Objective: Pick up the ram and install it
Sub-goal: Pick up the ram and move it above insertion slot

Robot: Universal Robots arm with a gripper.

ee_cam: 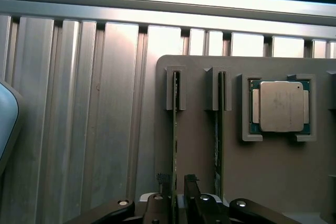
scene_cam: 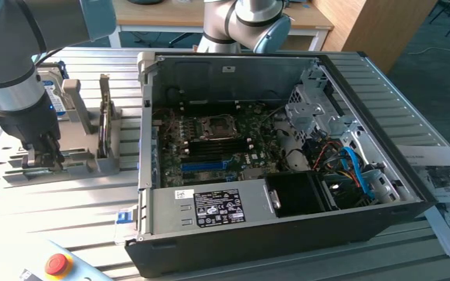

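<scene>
1. The ram [ee_cam: 175,145] stands on edge in its slot of the grey holder [ee_cam: 262,182] on the counter [ee_cam: 79,108]. The gripper [ee_cam: 177,184] straddles it, not yet clamped but merely apart around it.
2. A skewed or weak hold may tilt the stick and jam it in the slot.
3. The second stick [ee_cam: 218,129] stands just beside, so sideways drift may knock it.
4. The computer case [scene_cam: 233,73] sits well apart, and a loose hold could drop the ram.
</scene>
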